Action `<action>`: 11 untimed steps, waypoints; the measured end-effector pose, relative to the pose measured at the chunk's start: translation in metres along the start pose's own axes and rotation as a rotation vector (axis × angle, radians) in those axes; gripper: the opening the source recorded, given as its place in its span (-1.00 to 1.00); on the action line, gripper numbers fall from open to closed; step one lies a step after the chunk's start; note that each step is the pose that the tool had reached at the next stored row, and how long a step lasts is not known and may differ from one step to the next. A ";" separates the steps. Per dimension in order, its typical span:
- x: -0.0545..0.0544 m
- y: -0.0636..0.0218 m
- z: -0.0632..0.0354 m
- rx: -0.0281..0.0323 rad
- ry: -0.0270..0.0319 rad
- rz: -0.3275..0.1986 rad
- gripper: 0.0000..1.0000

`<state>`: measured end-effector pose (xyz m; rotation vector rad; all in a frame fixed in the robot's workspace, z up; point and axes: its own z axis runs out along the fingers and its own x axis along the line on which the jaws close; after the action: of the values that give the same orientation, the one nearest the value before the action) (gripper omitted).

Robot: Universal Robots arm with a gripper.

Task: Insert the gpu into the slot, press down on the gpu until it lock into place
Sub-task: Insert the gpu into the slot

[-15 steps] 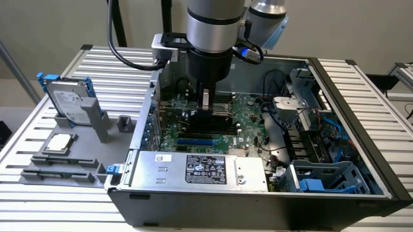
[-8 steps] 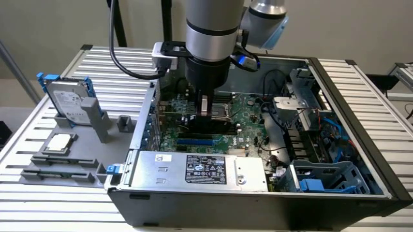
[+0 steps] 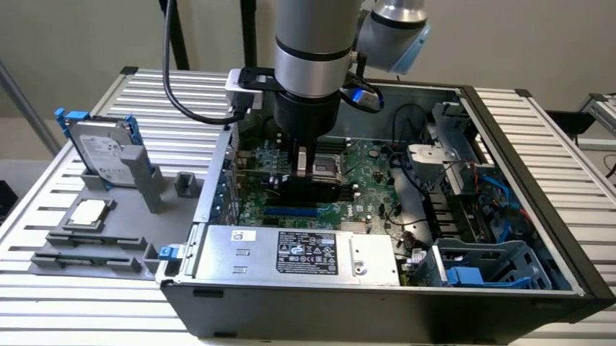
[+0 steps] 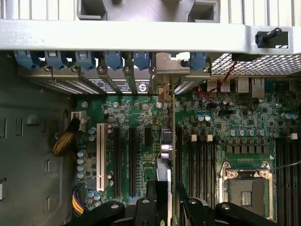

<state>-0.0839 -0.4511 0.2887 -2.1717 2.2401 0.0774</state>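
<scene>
The gripper (image 3: 310, 176) reaches down into the open case (image 3: 539, 173) over the motherboard. It is narrowly closed, pinching the gpu (image 3: 308, 192). In the wrist view the gpu (image 4: 172, 141) is seen edge-on as a thin green line. 1 of the 2 black fingers (image 4: 153, 195) lies against each face, and the gripper (image 4: 169, 194) straddles the card's near end.

The gpu stands upright, directly over the blue slot (image 3: 293, 213). A strip of blue shows below its lower edge, toward the power supply (image 3: 298, 254). I cannot tell whether the card's edge is seated or only resting at the groove. In the wrist view the card itself hides the slot beneath it.

The card's metal bracket (image 4: 165, 70) sits against the rear wall (image 4: 141, 37), in line with the blue clips. Room is tight. The black memory slots (image 4: 200, 160) run just beside 1 face and black expansion slots (image 4: 131, 160) near the other. The socket (image 4: 247, 188) lies farther out. The power supply borders the slot's side of the board.
</scene>
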 end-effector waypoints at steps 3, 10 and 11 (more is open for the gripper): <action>0.000 0.0000 0.0002 0.0002 -0.0003 0.000 -0.48; 0.001 -0.0005 0.0013 0.0008 -0.0004 0.019 -0.48; 0.001 -0.0007 0.0015 0.0008 -0.0003 0.023 -0.48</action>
<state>-0.0833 -0.4520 0.2872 -2.1461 2.2644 0.0772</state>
